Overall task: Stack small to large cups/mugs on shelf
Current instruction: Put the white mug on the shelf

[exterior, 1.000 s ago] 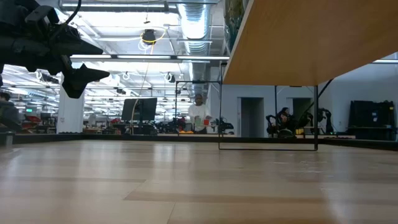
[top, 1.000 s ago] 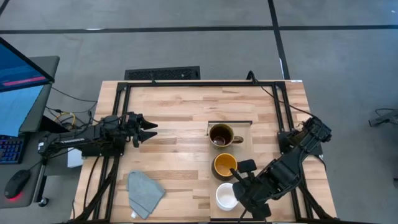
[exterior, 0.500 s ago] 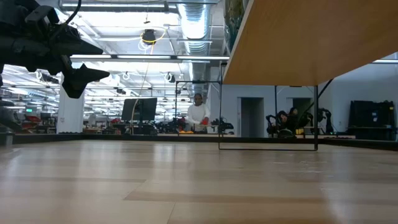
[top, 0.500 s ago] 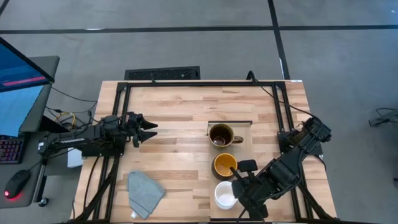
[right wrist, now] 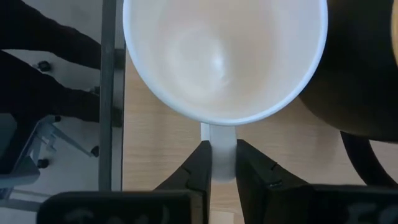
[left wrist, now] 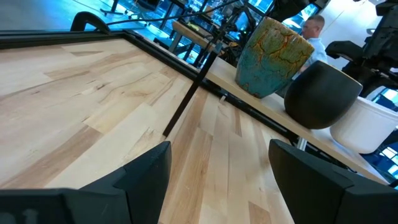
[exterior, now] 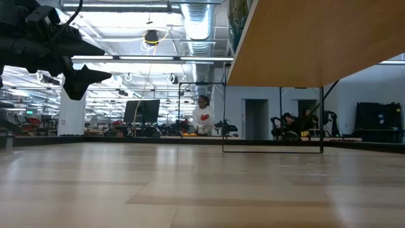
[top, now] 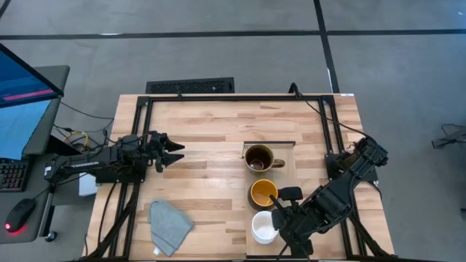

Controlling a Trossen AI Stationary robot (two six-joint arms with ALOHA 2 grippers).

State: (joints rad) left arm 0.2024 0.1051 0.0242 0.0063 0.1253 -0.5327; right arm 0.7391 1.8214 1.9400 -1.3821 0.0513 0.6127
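Observation:
Three mugs stand in a row on the pale shelf: a brown mug farthest back, a yellow-inside dark mug in the middle, and a white mug nearest the table's front. My right gripper is at the white mug's right side, shut on its handle. My left gripper hangs open and empty over the table's left half, well apart from the mugs. The three mugs also show in the left wrist view, with the white one at the right. My right gripper pinches the white mug's handle between its two fingers, which stand on the handle's two flat sides. The fingers come from the table's right and near side, slanting down. The mug stays upright, mouth up; whether its base rests on the shelf cannot be told.
A grey-blue cloth lies at the table's near left. A black frame runs around the table. The dark mug stands close beside the white one. The shelf's underside fills the low view's upper right. A person shows far off in the room.

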